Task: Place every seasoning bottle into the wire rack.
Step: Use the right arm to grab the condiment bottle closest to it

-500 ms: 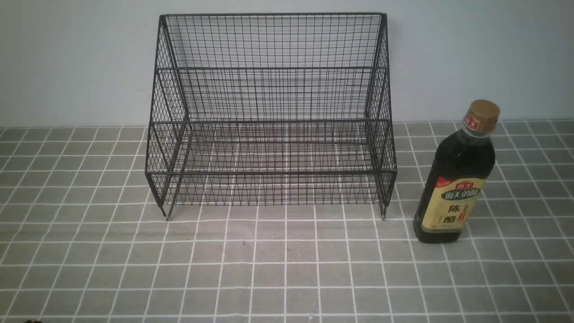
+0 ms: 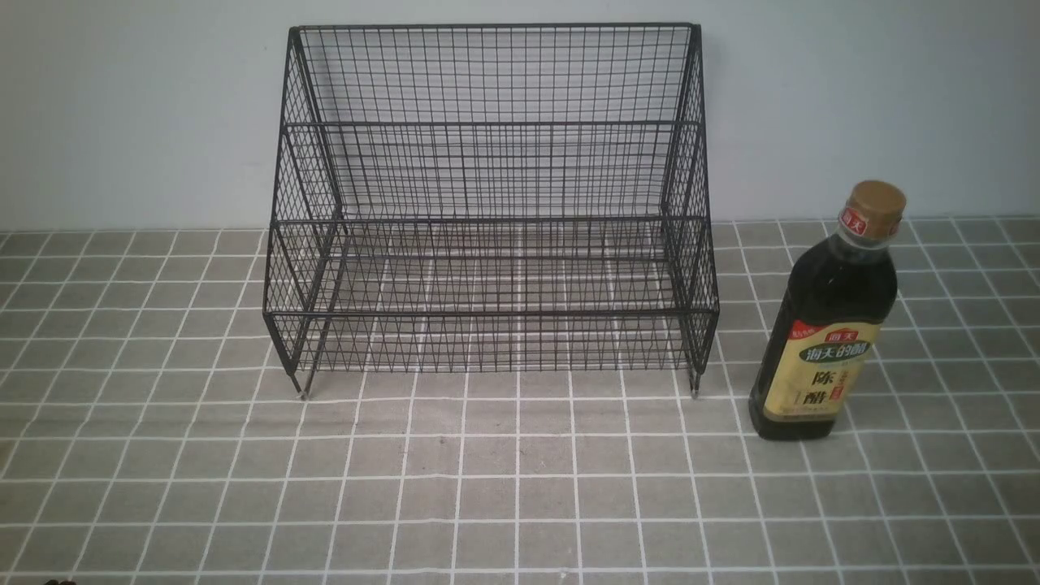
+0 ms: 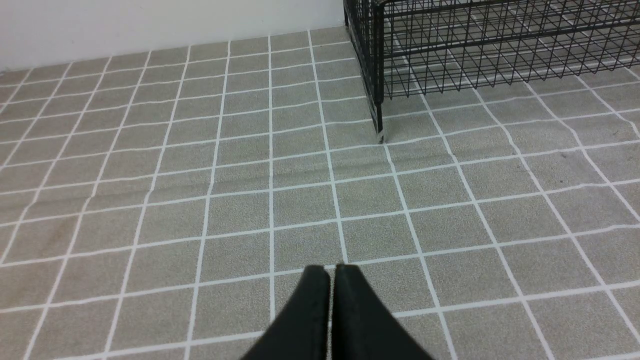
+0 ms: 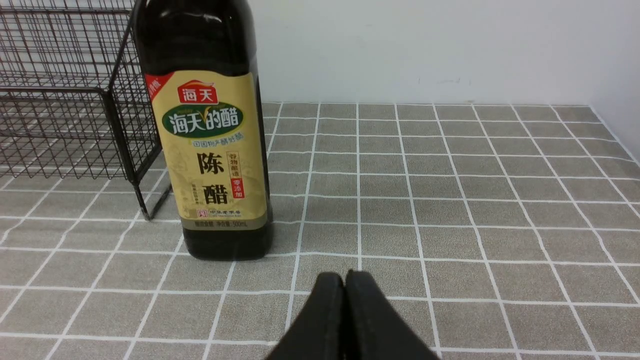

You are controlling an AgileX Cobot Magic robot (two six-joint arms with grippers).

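While neither arm is showing in the front view, the tall bottle of near-black liquid with a tan-gold cap and yellow label [image 2: 827, 325] is standing upright on the grey tiled table [image 2: 520, 487]. It is sitting just beside the right end of the big black wire-mesh rack [image 2: 491, 211], outside it, and nothing is sitting in the rack yet. The bottle's long axis is running straight up, so I'd say the pickup is calling for a sideways grip around the body.

In its wrist view the right claw [image 4: 345, 280] is hovering over the table with its two black fingers pressing together and nothing between them. The bottle is standing near, ahead of that claw and off toward the rack side, with its label facing the camera.

The left claw [image 3: 331, 272] is likewise pinching shut on nothing. Its camera is taking in only the rack's left front leg and open tiles, and the bottle is lying well apart from it, beyond the rack's far end.

To my eye the right arm is plainly the nearer one. It is going to need to spread its fingers and shift toward the rack side before closing on the bottle.
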